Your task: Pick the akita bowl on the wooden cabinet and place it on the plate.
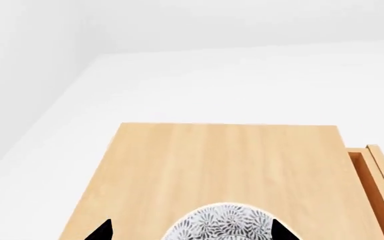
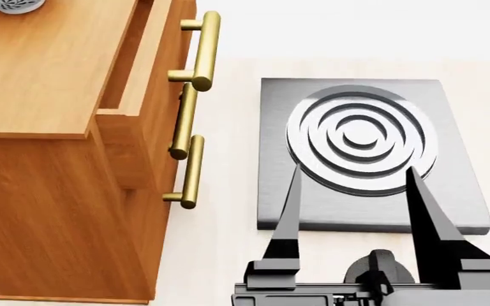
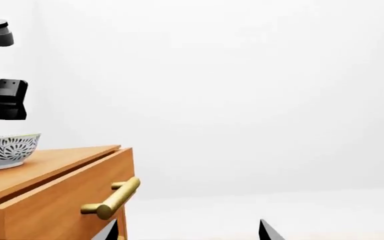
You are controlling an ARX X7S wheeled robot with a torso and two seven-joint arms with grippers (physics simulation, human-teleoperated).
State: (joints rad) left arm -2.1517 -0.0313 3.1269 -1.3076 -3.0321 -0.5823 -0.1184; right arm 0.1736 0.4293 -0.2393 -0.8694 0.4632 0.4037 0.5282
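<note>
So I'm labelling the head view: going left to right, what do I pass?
Bowl → cabinet top → open drawer → brass handles → grey slab with raised rings, with the right gripper in front of it.

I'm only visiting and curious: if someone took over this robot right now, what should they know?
Left end effector: open, straddling the akita bowl, not closed on it.
Right end effector: open, empty, above a grey ringed slab.
Bowl stands on the wooden cabinet; the plate isn't clearly in view.
Done: nothing placed. Left: grasp, lift, set bowl on plate.
</note>
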